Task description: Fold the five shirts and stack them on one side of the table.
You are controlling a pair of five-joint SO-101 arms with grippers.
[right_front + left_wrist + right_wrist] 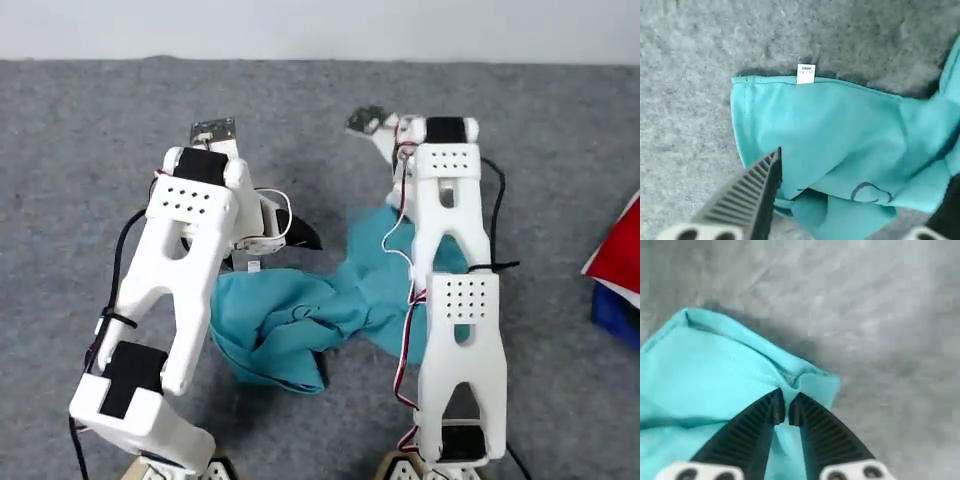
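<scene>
Right gripper (786,407): jaws drawn almost together, a puckered bit of hem nipped at the very tips. Held item: teal shirt (715,365), gripped by a thin bite of one edge only.

Left gripper (865,175): jaws spread wide, nothing held. It is poised just above the shirt's hemmed corner, near the white label (806,73).

Teal shirt, general position: laid crumpled on the grey table covering (100,150) between the two arms, bunched and overlapped at the middle, not yet flattened or folded.

Red and blue cloth (618,265): seen at the table's right edge, well apart from the teal shirt. It is judged to be other shirts.

Hazards noted:
- Hem may be lost from the right gripper if it is pulled, since so little cloth is caught.
- Bunching may be worsened if the shirt is drawn by one corner while the other is left free.
- Two layers, or none, may be taken by the left gripper, as the cloth beneath it is doubled.
- A crooked fold is likely to be set if the creases are not spread first.
</scene>
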